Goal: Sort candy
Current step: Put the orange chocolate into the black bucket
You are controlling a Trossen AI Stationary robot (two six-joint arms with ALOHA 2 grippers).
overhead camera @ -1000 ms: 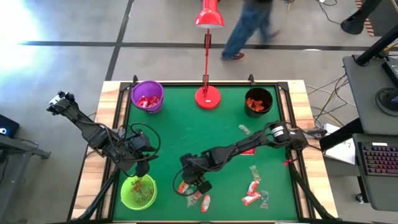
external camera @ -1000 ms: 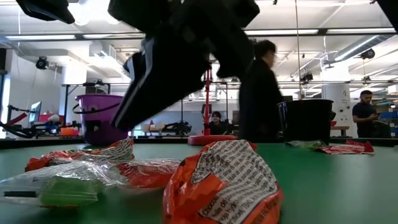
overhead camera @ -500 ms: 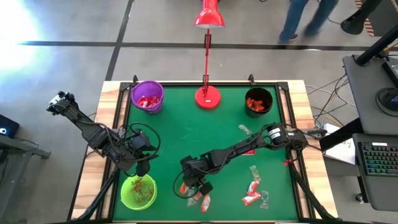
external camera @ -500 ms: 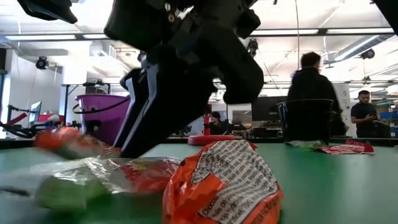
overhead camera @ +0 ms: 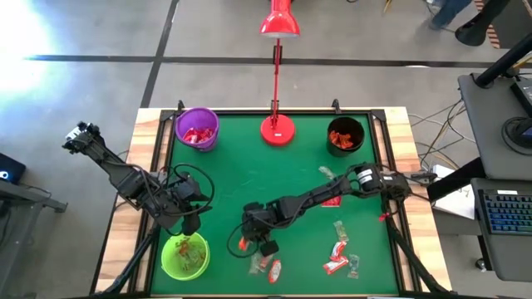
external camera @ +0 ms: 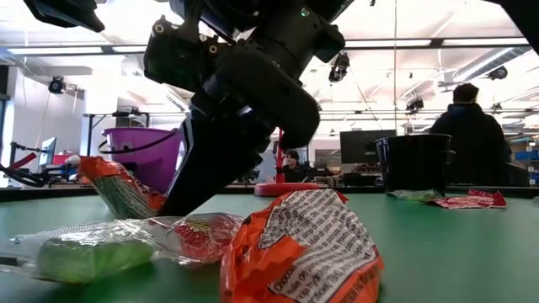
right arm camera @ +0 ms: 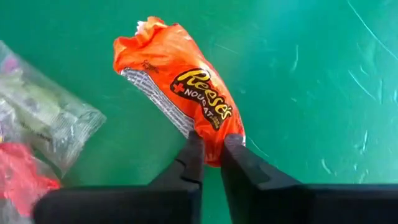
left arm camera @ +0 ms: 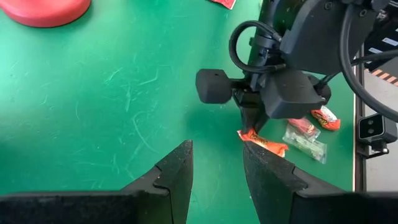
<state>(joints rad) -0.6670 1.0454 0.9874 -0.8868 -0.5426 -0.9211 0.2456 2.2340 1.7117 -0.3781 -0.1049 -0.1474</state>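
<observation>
On the left side of the green table point(overhead camera: 249, 178), the left gripper point(overhead camera: 189, 223) hangs just above the lime-green cup point(overhead camera: 184, 256) at the near-left corner, its two fingers point(left arm camera: 180, 171) parted with nothing between them; the cup holds a few pieces of candy. The purple cup point(overhead camera: 197, 129) at the far-left corner contains red wrappers. Toward the centre, the right gripper point(overhead camera: 248, 241) is lowered to the table surface, its arm stretched in from the right edge, and its fingers are clamped on one end of an orange wrapped candy point(right arm camera: 180, 90); the wrist view shows the fingertips pinching the wrapper's end, with the rest of the piece tipped up off the green mat. A clear wrapper with green contents point(right arm camera: 37, 118) and a red piece point(right arm camera: 18, 177) lie just beside it. Near the front edge, more candy point(overhead camera: 264, 266) lies loose. The red lamp base point(overhead camera: 278, 129) stands at the far centre. To the right, the black cup point(overhead camera: 346, 135) holds orange-red pieces, and a scatter of red, white and clear wrappers point(overhead camera: 339, 253) lies on the near-right part of the table.
</observation>
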